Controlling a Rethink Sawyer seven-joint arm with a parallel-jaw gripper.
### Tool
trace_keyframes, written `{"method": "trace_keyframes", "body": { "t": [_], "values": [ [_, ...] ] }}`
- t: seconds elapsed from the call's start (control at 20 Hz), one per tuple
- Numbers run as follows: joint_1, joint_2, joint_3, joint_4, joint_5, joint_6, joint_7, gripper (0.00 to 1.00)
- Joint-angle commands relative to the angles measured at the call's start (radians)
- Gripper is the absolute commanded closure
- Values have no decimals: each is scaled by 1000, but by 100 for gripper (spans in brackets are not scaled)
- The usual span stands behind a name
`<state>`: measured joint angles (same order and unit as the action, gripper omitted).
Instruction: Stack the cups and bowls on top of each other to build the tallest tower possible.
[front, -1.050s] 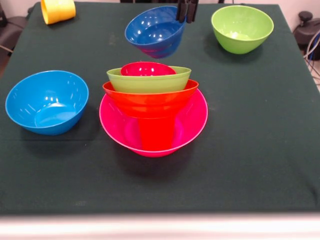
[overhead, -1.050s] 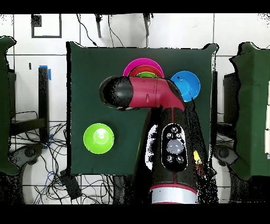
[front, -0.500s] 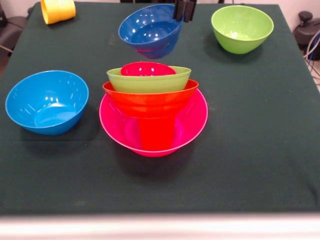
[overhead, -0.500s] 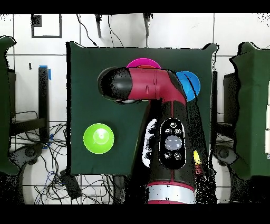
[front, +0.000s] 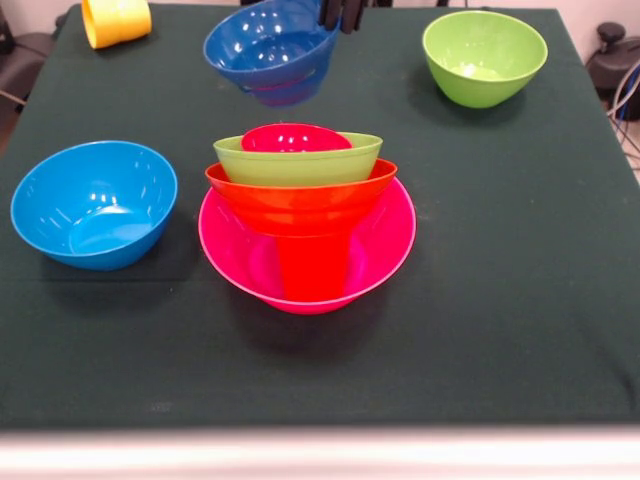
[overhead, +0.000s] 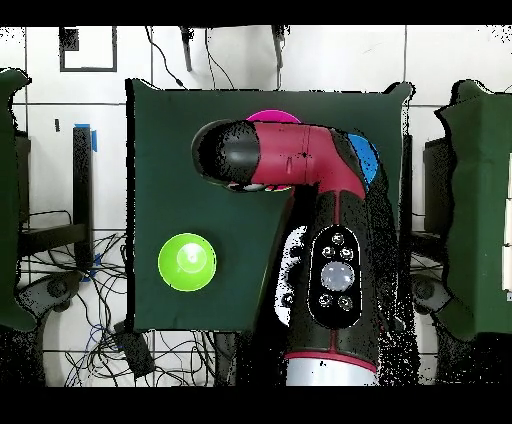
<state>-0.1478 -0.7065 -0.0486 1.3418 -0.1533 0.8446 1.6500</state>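
in the front view, at the far left corner of the desk (front: 520, 330), which wears a dark green matte cloth, a yellow cup (front: 116, 20) lies on its side, smooth and tapered. below it a light blue bowl (front: 94, 203) sits upright on the cloth, round, glossy, with bright glints inside. further right, near the top edge, a small dark blue bowl (front: 270, 50) hangs clear of the cloth, tilted, its shiny hollow turned towards the camera; the black gripper (front: 338, 14) is clamped on its right rim, only the tips showing. under it stands the tower (front: 306, 215): a wide pink bowl (front: 380, 250) as base, with a red cup (front: 313, 268) standing inside it, seen over its front rim, then an orange bowl (front: 300, 200), a lime green bowl (front: 298, 160) nested in that, and a small red bowl (front: 294, 138) sunk in the top with just its rim and glossy inside showing. the held bowl is apart from the tower, above and behind it. at the far right a second lime green bowl (front: 484, 56) stands alone, deep and rounded. from overhead, that green bowl (overhead: 187, 261) lies at the left, and the red and black arm (overhead: 300, 190) covers most of the tower, leaving a sliver of pink rim (overhead: 272, 117).
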Motion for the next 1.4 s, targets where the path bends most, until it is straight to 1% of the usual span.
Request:
{"method": "trace_keyframes", "body": {
  "t": [0.05,0.15,0.3,0.6,0.75,1.0,1.15,1.4],
  "values": [
    [17,-8,36,-51,-17,179,34,100],
    [13,9,43,-76,-16,190,31,100],
    [7,29,57,-85,-7,167,38,100],
    [0,24,71,-114,9,214,28,100],
    [1,47,78,-151,12,222,32,100],
    [3,57,80,-180,15,242,31,100],
    [7,76,86,-220,15,267,33,100],
    [10,95,89,-246,21,271,39,100]
  ]
}}
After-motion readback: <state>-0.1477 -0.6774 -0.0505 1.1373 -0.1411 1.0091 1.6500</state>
